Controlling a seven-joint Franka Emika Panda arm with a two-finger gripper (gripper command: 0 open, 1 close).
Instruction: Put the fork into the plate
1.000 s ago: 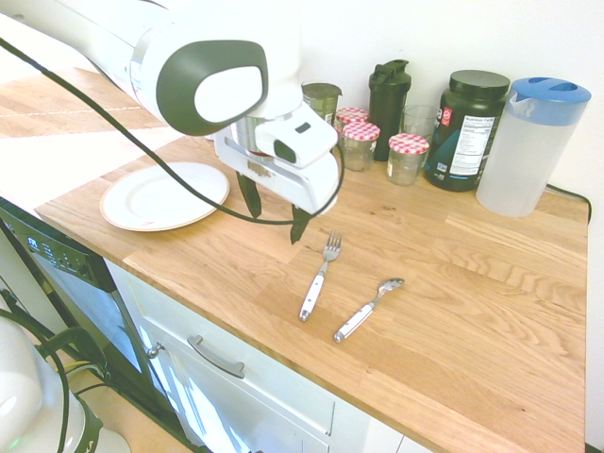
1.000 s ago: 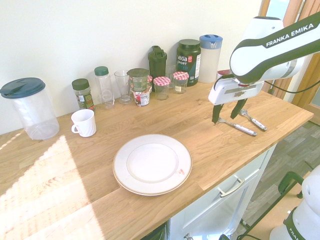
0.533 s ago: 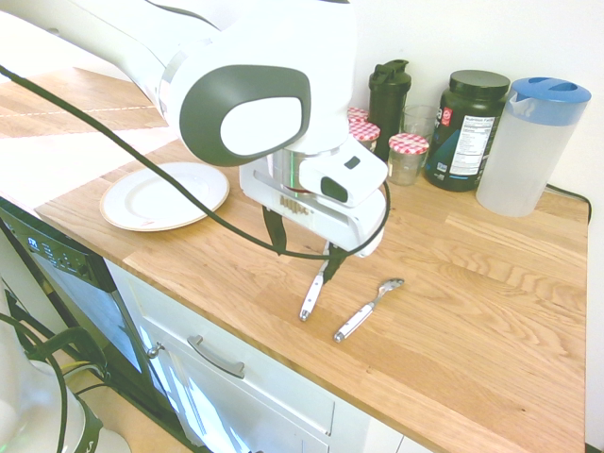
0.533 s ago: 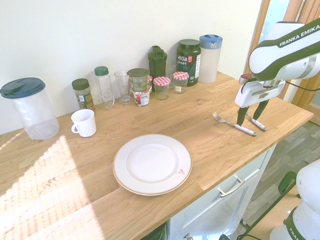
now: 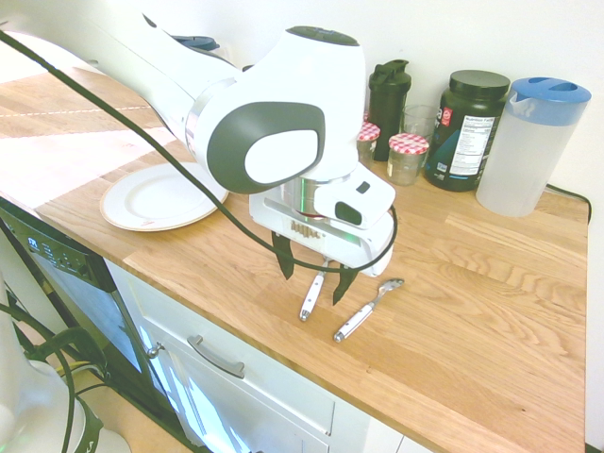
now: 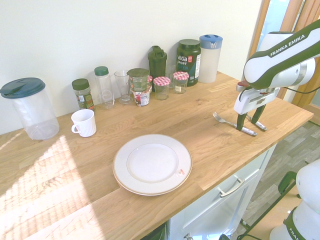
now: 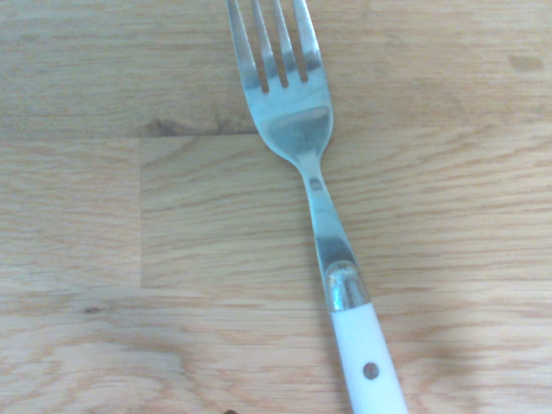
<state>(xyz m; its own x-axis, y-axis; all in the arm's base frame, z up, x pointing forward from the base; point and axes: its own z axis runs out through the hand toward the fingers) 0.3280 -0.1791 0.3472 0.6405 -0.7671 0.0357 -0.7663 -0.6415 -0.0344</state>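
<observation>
Lower hand [image 5: 315,277], fingers apart, now over the fork [image 5: 312,295], beside the spoon [image 5: 369,310].

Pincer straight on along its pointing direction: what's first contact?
Probably the fork's white handle or the wooden counter under it, between the open pincer's tips; exact height is unclear.

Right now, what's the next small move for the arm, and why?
Probably lower the open pincer a little over the fork, then close: its handle shows between the spread fingers in the first exterior view, and the fork lies on the wood, not on the plate.
</observation>
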